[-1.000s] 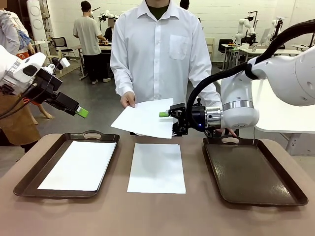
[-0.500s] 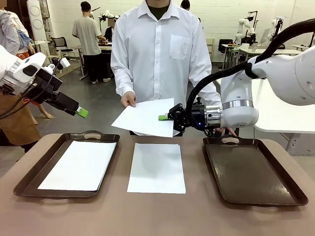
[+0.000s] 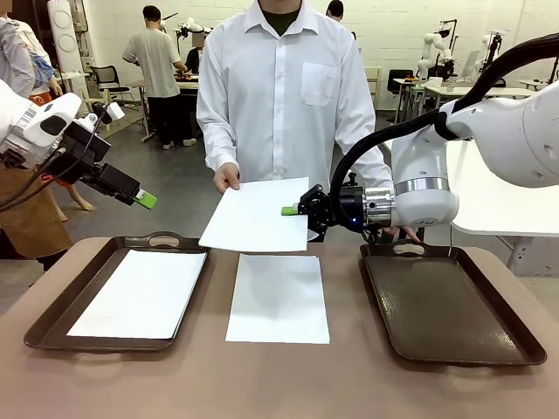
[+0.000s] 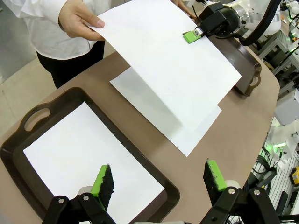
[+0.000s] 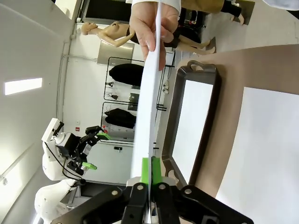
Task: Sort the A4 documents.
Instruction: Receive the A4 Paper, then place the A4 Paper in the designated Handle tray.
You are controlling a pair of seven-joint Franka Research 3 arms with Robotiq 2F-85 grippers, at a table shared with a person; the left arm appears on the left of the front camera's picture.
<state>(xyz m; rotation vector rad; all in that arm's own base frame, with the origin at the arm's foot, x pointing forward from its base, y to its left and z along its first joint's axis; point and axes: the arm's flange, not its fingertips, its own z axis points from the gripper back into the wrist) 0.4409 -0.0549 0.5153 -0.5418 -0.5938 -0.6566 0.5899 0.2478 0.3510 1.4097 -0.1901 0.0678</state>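
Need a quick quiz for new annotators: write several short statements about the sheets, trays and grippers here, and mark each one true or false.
1. The right gripper is shut on the held sheet. True.
2. The right tray has a sheet in it. False: it holds nothing; the tray sheet lies in the left tray.
3. The left gripper is open and holds nothing. True.
4. Only the gripper holds the held sheet. False: the person's hand grips a corner of it too.
5. The middle sheet lies flat on the table between the two trays. True.
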